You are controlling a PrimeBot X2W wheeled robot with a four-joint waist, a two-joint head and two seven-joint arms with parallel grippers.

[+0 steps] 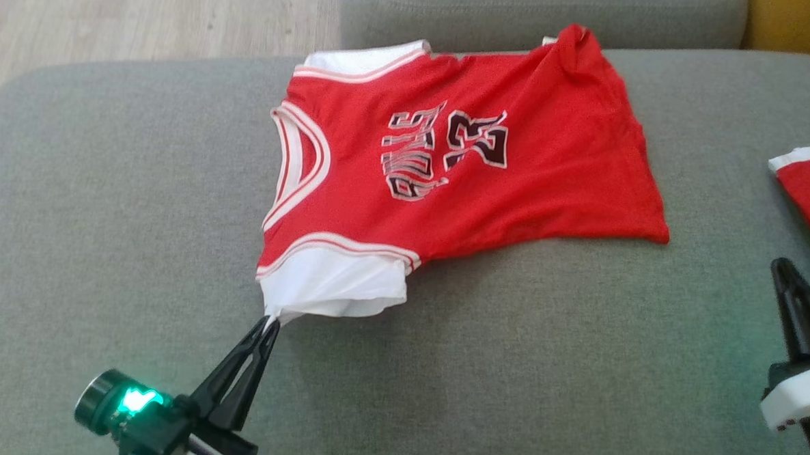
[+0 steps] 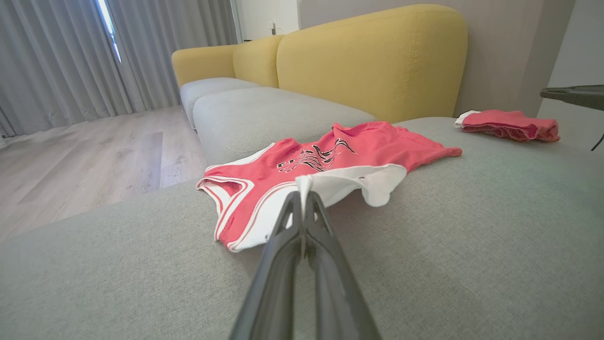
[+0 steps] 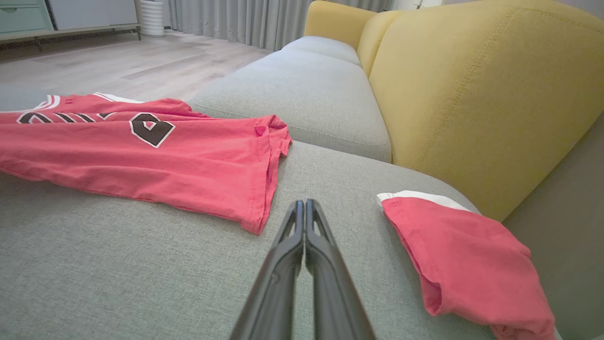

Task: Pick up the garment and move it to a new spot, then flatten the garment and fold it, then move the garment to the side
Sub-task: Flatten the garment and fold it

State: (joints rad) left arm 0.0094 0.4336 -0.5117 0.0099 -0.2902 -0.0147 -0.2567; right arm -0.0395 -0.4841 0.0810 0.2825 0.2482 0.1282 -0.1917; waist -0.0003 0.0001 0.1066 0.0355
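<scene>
left gripper (image 1: pixel 270 323) — black tapered fingers (image 1: pixel 234 377), green-lit round module (image 1: pixel 114 396) | right gripper (image 1: pixel 780 268) — black fingers, white base (image 1: pixel 797 398)

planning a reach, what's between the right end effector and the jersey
Bare grey cushion lies between the right end effector and the jersey, seen in the right wrist view.

Left gripper (image 2: pixel 302 198) pinched jersey (image 2: pixel 330 160)

Jersey lay spread on the grey sofa (image 2: pixel 141 264); another red garment (image 2: pixel 512 125) sat well apart.

Head cam looks down at the cushion (image 1: pixel 103 242); both wrist cams sit low facing the backrest (image 2: pixel 368 61), all apparently sharing the jersey (image 1: pixel 552 138).
</scene>
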